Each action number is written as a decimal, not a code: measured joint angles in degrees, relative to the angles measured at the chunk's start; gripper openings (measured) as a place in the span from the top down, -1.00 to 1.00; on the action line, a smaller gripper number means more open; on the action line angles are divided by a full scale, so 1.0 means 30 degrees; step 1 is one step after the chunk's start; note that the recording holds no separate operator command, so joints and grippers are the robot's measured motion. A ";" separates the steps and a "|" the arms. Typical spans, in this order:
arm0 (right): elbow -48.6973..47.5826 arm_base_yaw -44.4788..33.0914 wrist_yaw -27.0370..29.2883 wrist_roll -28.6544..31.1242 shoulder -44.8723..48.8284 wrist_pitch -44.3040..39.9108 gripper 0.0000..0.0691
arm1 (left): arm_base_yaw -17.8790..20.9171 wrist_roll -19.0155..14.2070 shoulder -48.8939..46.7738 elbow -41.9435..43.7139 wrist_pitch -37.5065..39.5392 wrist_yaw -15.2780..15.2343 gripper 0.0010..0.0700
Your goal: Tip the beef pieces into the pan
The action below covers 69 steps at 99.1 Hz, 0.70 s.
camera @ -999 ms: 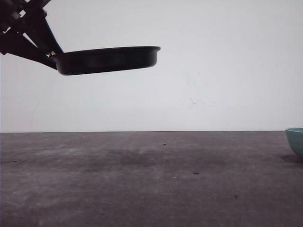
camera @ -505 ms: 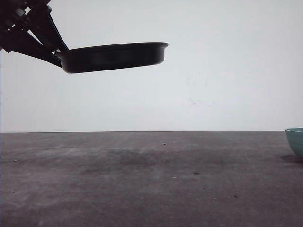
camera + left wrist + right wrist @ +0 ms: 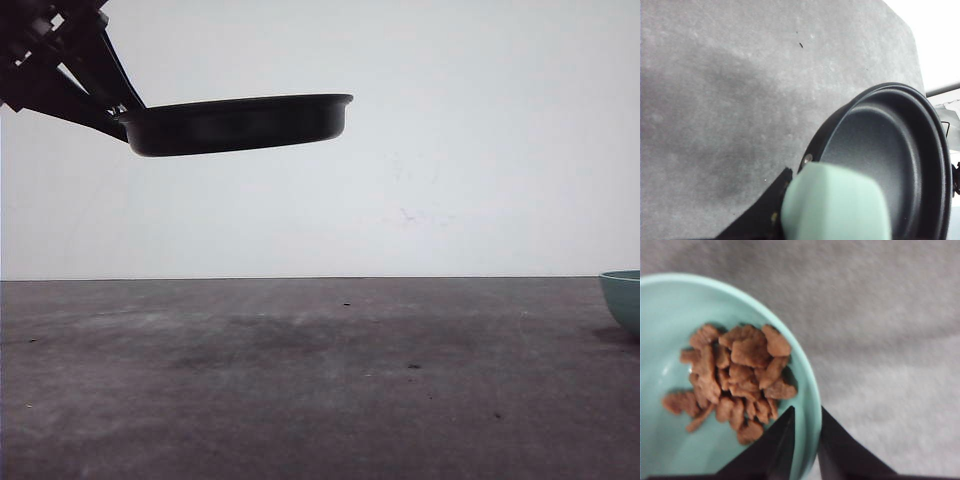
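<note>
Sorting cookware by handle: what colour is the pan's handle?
Pale mint green, against the black pan; the handle shows best in the left wrist view.

Black angular left arm [image 3: 60, 60], black tapered fingers [image 3: 777, 445]

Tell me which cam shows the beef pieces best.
Right wrist view. The beef pieces lie piled inside the teal bowl, with the right gripper closed on its rim. The front view catches just the bowl's edge on the table, its contents hidden. The left wrist view has the pan, bare inside.
</note>
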 joint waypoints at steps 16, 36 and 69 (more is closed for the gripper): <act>0.0000 0.0000 -0.0044 0.0000 0.0138 0.0415 0.78 | 0.0000 0.0022 0.0000 0.0000 0.0000 -0.0284 0.90; 0.0000 0.0000 -0.0058 0.0000 0.0816 0.0561 0.78 | 0.0000 0.0022 0.0000 -0.0007 -0.0015 -0.0372 0.90; 0.0000 -0.0073 -0.3395 -0.0007 0.0882 0.1428 0.96 | 0.0000 0.0029 0.0000 0.0000 -0.0087 -0.0372 0.90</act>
